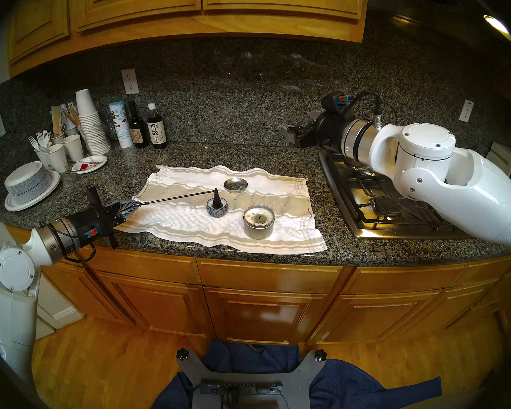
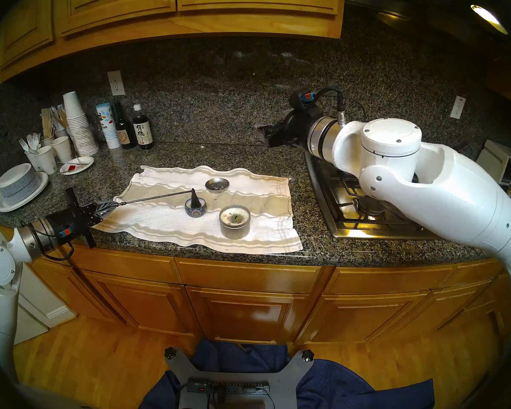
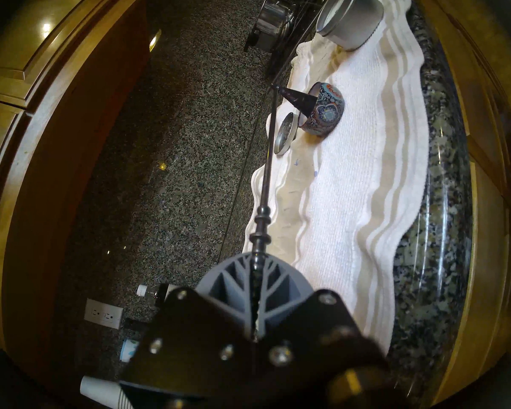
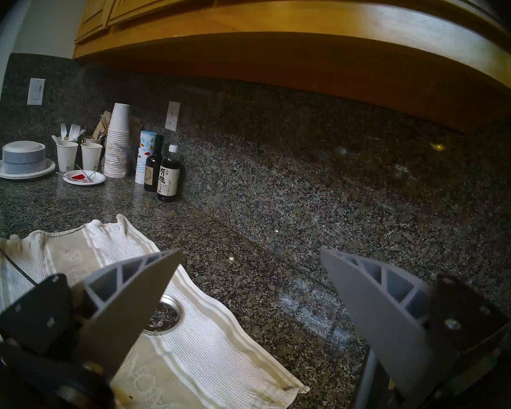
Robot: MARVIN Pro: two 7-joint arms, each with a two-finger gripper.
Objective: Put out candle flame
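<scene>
Two candles (image 1: 217,207), one lid (image 1: 235,184), left claw (image 1: 130,208) grasping snuffer (image 1: 186,196), right claw (image 4: 250,262) released

Home kitchen: granite counter (image 1: 248,151), gas stove (image 1: 381,204) (wood cabinets (image 1: 189,4)).

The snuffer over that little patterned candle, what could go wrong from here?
1. The left gripper clamps the snuffer only at its handle end, so the long rod could swing or twist in the grip.
2. The cone sits in the mouth of the small patterned candle tin; a sideways pull might tip it on the rumpled towel.
3. The silver candle tin stands close by and could get knocked.
</scene>
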